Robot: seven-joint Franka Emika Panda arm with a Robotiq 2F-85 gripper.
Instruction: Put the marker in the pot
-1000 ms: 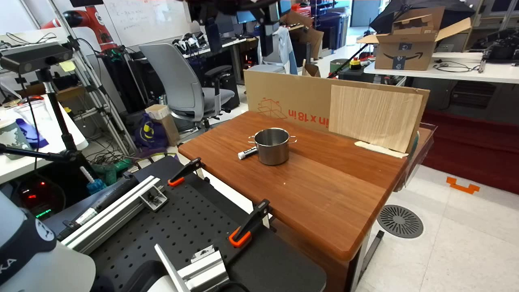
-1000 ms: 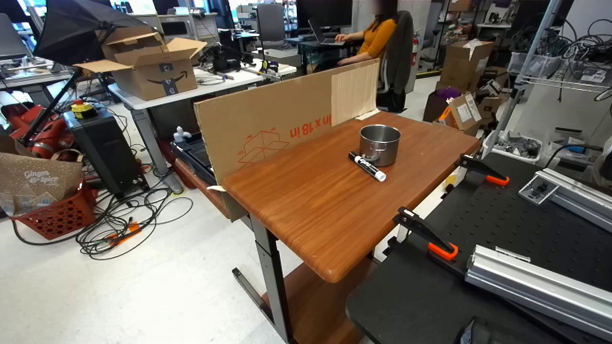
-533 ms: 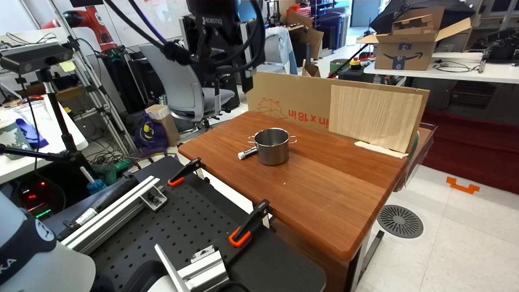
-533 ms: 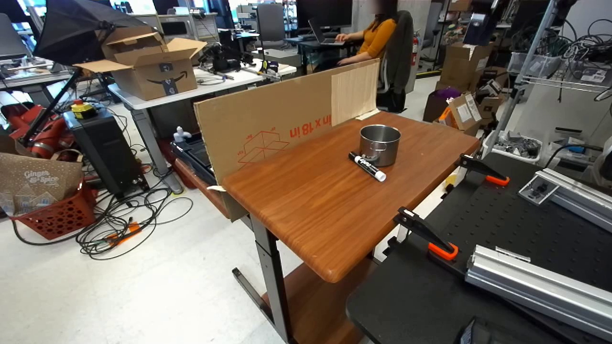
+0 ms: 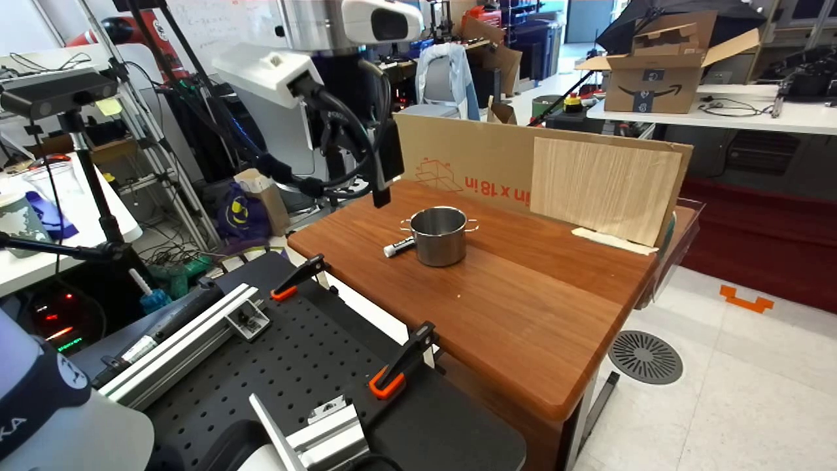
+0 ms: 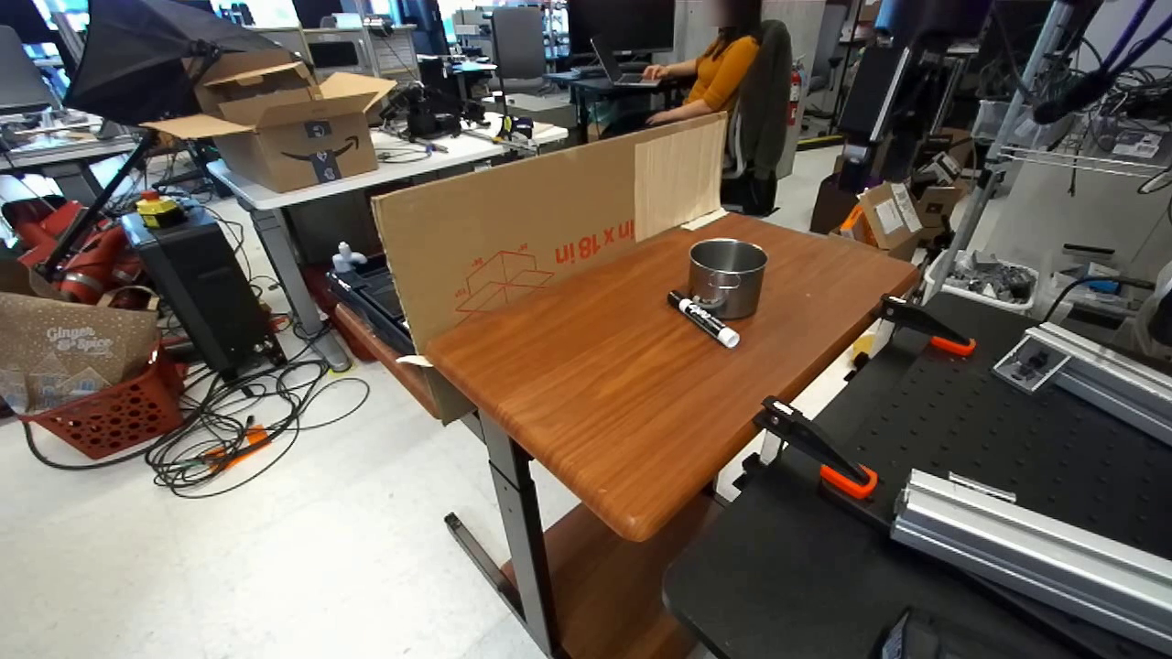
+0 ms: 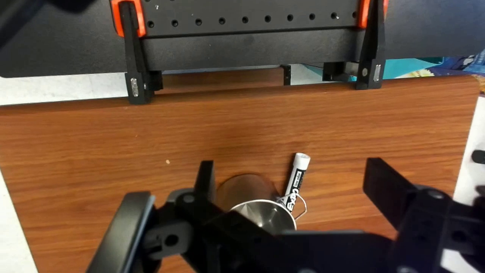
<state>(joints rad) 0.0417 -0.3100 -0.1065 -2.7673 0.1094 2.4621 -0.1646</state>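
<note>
Your fingers [image 7: 382, 182]: wide, holding nothing | marker [image 7: 296, 182] lies flat on the bench [image 7: 113, 151], just beside the pot [image 7: 245, 189] | wrist view puts it between your fingers, well below, long axis roughly across their closing line | pot may crowd your descent

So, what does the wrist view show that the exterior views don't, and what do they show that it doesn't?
Only the wrist view: the table seen between the spread fingers of the gripper, and a wire handle of the pot overlapping the marker.

Only the exterior views: a cardboard panel standing along the table's edge, an open box and, in an exterior view, a seated person.

Both: the table, the pot, the marker lying beside it, two clamps and the gripper.
</note>
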